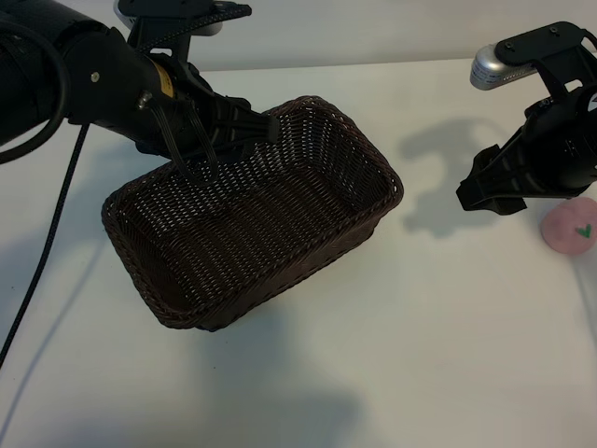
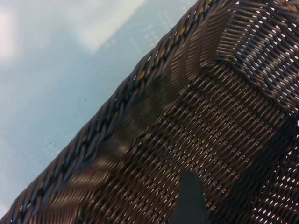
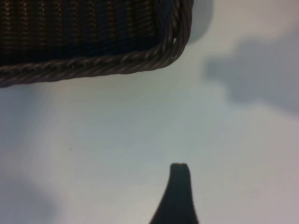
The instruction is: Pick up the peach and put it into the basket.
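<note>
So in the exterior view the peach [image 1: 570, 228] sits on the white table [image 1: 392, 355] way out at the 3 o'clock edge, green leaf mark facing the camera, totally untouched. The right gripper [image 1: 473, 193] hangs just beside it, and from the fingertips the peach lies toward roughly 4 o'clock, tucked partly behind and under the wrist body. Its jaws stand wide apart, holding nothing. That's the relation that matters imo: the right arm is miles closer, but its tips point away from the peach, toward the basket [image 1: 317, 245], so I'd guess it has to back up or swing round before it can come down on it. The peach looks near round, no real long axis to line up with.

The left gripper [image 1: 266, 129] is over at 10 o'clock, at the basket's far rim, spread wide too and nothing visibly clamped. The basket's long axis runs from about 8 to 2 o'clock.

Left wrist view: just the braided rim and woven wall, plus one dark fingertip [image 2: 189, 198] over the weave. No peach.

Right wrist view: a basket corner, bare table, one fingertip [image 3: 179, 186]. No peach here either, so the camera's looking past it.
</note>
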`<state>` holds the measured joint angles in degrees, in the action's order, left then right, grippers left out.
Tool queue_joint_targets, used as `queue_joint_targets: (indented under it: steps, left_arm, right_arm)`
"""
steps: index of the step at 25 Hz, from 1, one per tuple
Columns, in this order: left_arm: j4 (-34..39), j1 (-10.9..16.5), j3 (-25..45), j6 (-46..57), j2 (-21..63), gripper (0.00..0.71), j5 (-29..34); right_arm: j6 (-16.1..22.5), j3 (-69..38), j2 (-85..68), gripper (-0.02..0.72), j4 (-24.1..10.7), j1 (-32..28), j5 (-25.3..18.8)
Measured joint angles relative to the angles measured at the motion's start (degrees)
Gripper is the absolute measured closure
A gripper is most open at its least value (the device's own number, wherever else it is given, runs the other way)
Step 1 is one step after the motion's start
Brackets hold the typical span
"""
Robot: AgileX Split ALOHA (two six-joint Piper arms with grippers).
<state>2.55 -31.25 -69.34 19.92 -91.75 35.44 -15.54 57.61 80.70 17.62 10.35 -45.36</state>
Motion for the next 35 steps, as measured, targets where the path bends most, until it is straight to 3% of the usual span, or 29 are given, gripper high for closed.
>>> queue_joint_targets:
  steps: [18, 26, 30, 35]
  left_arm:
    - [0.0, 0.0, 0.0, -0.45, 0.0, 0.145, -3.27]
    - [3.45, 0.0, 0.57, 5.36, 2.59, 0.145, 3.41]
    - [8.55, 0.0, 6.56, 13.23, 9.98, 0.145, 4.13]
    - [16.24, 0.0, 17.46, 30.49, 18.66, 0.145, 4.51]
  right_arm:
    - [0.0, 0.0, 0.0, 0.108, 0.0, 0.0, 0.04]
    - [0.0, 0.0, 0.0, 0.108, 0.0, 0.0, -0.01]
    - [0.0, 0.0, 0.0, 0.108, 0.0, 0.0, -0.06]
    - [0.0, 0.0, 0.0, 0.108, 0.0, 0.0, -0.72]
